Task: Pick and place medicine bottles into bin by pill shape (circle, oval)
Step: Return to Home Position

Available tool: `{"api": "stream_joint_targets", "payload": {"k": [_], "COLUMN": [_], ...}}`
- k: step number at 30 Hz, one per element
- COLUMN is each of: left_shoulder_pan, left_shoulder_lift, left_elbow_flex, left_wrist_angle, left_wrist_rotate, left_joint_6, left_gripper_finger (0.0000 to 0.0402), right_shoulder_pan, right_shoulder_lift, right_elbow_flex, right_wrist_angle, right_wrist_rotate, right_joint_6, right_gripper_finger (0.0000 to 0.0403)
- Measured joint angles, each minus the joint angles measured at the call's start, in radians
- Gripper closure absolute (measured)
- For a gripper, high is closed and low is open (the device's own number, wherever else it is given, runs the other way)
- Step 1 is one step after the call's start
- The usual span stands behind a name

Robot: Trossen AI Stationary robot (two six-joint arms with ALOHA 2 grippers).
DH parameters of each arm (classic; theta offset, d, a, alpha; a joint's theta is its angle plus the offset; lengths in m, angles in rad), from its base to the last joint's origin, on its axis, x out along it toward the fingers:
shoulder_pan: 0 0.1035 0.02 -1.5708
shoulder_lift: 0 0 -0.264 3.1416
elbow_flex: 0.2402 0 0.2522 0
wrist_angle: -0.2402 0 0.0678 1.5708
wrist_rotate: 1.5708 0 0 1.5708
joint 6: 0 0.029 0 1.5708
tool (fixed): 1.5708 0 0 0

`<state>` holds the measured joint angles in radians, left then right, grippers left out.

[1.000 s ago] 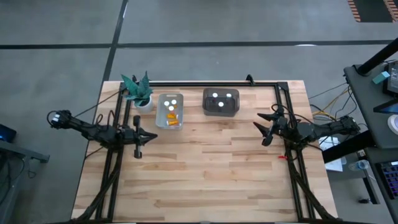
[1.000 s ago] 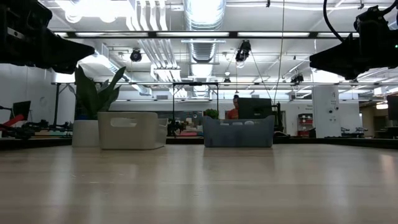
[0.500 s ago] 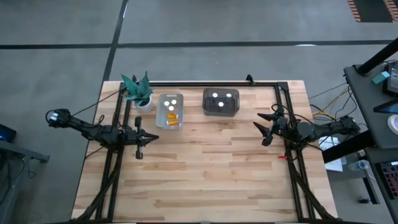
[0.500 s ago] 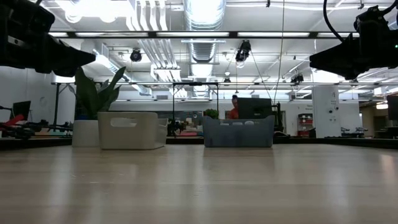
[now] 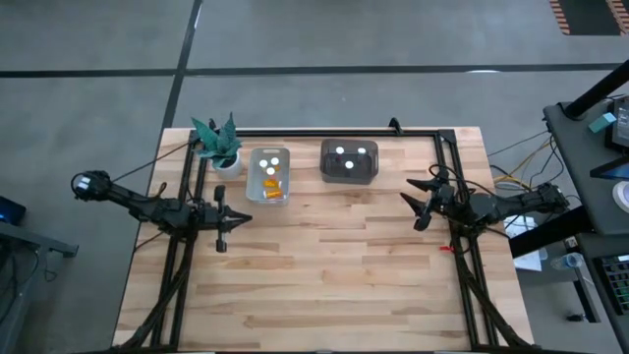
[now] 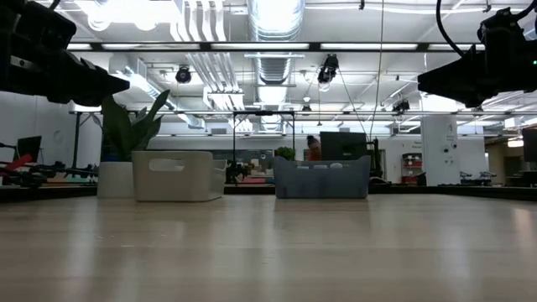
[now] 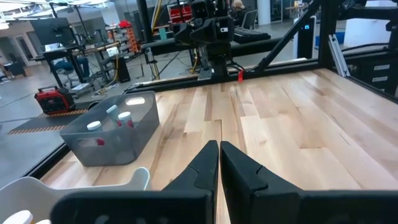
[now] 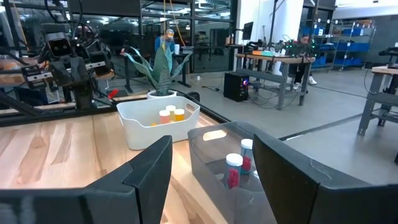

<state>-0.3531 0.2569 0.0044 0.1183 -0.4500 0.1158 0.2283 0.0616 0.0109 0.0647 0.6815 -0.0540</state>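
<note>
Several medicine bottles with white caps lie in the white bin (image 5: 268, 175), some on their sides with orange bodies showing (image 5: 274, 187); three more stand in the grey bin (image 5: 349, 162), white caps up (image 5: 340, 151). Both bins rest on the table near its far edge. My left gripper (image 5: 234, 218) is shut and empty above the table, just nearer than the white bin; its wrist view shows the fingers closed together (image 7: 219, 157). My right gripper (image 5: 413, 208) is open and empty, right of the grey bin; its fingers stand wide apart (image 8: 214, 162), facing both bins.
A potted green plant (image 5: 218, 146) stands at the far left, beside the white bin. Black frame rails run along the table's left, right and far edges (image 5: 324, 131). Bare wooden tabletop (image 5: 324, 275) spreads from the bins to the near edge.
My left gripper has sunk slightly, staying shut. The right arm and the bottles have kept still.
</note>
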Motion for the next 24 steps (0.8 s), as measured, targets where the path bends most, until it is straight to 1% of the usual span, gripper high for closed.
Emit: {"api": "stream_joint_targets", "payload": {"k": [24], "left_shoulder_pan": [0.0], "left_shoulder_lift": [0.049], "left_elbow_flex": [0.0], "left_wrist_angle": [-0.001], "left_wrist_rotate": [0.0], "left_joint_6": [0.0], "left_gripper_finger": [0.0402], "right_shoulder_pan": [0.0], "right_shoulder_lift": [0.0], "right_elbow_flex": [0.0], "right_wrist_angle": [0.0], "right_wrist_rotate": [0.0], "right_joint_6": [0.0], "right_gripper_finger": [0.0188]}}
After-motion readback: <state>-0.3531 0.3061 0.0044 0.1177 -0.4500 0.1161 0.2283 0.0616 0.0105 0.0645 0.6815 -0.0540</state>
